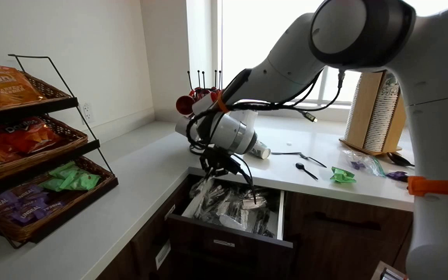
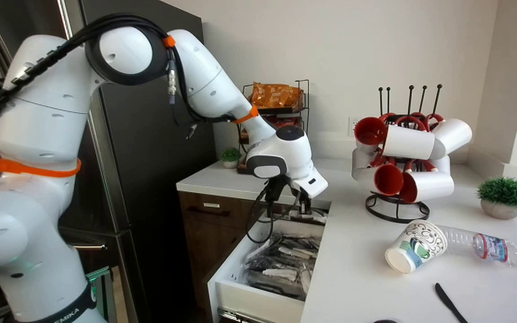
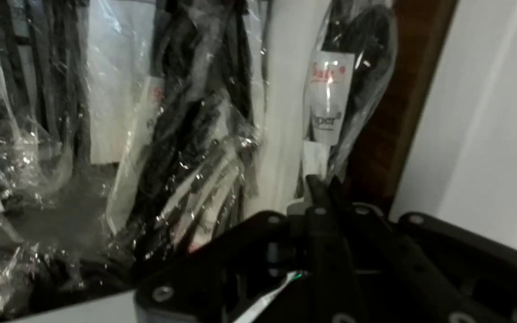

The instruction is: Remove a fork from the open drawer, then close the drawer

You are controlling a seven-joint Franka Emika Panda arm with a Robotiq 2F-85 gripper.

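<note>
The drawer (image 1: 231, 229) stands open, with a dark front and white side walls; its wall (image 2: 258, 299) also shows in an exterior view. It holds several clear-wrapped pieces of black cutlery with white napkins (image 3: 119, 80); I cannot tell which are forks. My gripper (image 3: 324, 180) points down at the drawer's side, seen in both exterior views (image 1: 211, 173) (image 2: 305, 208). Its fingertips are together, at the lower end of a wrapped black piece with a printed label (image 3: 330, 96), right of a pale strip (image 3: 281, 112). I cannot tell whether any wrapper is pinched between them.
The countertop (image 1: 138, 171) borders the drawer. On it lie black cutlery, including a spoon (image 1: 305, 171), a paper cup (image 2: 415, 246), a plastic bottle (image 2: 494, 247) and a green packet (image 1: 342, 175). A mug rack (image 2: 397, 220) and snack rack (image 1: 72, 103) stand nearby.
</note>
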